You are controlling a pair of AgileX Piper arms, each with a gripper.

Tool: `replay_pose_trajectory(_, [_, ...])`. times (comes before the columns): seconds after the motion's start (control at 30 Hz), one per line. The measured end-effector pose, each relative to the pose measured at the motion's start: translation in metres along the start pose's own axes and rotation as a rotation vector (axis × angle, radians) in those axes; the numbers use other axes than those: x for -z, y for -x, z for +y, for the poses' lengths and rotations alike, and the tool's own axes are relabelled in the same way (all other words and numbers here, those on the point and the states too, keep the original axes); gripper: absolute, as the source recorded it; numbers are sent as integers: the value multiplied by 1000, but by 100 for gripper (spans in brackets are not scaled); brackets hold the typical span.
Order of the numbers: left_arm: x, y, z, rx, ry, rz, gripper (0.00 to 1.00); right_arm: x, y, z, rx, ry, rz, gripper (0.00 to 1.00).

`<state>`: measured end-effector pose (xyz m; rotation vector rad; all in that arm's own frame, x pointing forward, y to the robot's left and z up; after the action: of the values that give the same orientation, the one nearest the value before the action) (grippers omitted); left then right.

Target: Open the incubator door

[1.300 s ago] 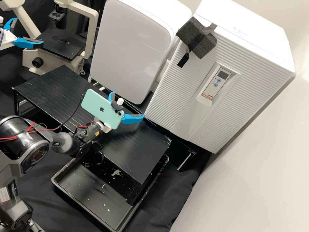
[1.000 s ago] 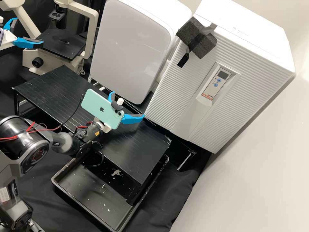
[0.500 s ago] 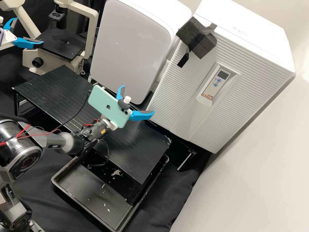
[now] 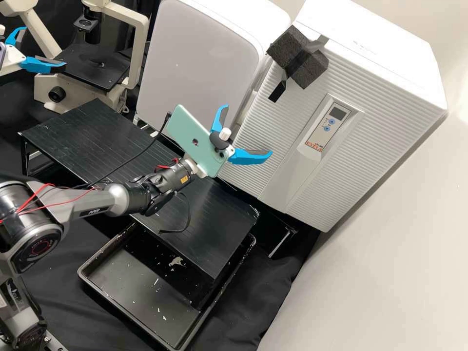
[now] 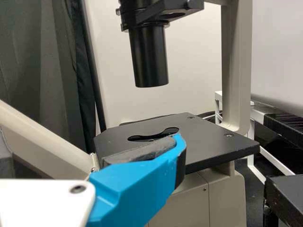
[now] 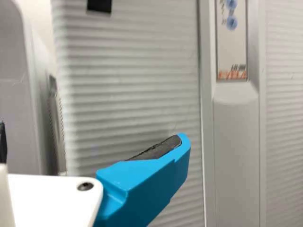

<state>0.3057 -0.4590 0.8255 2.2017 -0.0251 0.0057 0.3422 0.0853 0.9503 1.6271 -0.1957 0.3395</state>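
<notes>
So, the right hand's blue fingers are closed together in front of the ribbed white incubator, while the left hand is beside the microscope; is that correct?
Not quite: the high view shows the right hand open, its two blue fingers spread apart. It is in front of the ribbed white incubator, and the left hand is beside the microscope.

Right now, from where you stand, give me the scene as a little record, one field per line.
incubator door: shut
door fitting: dark foam block, taped near an upper corner
right pincer: open, in front of the door's ribbed face
left pincer: open, by the microscope
phone: green, mounted on the right arm
tray: black, partly under the black rack
</notes>
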Motion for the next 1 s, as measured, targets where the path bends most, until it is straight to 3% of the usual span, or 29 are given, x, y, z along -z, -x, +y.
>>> replay_pose_trajectory(0.23, [0,0,0,0,0,0,100,21,-10,6,-46,-24,-33,100])
replay_pose_trajectory(0.53, [0,0,0,0,0,0,100,48,-18,7,-104,12,-69,100])
replay_pose_trajectory(0.83, [0,0,0,0,0,0,100,40,-26,5,-128,15,-170,100])
replay_pose_trajectory(0.93, [0,0,0,0,0,0,100,38,-28,4,-124,34,-177,100])
replay_pose_trajectory(0.97, [0,0,0,0,0,0,100,38,-28,3,-119,33,-179,0])
replay_pose_trajectory(1.0, [0,0,0,0,0,0,100,38,-29,3,-119,36,-179,0])
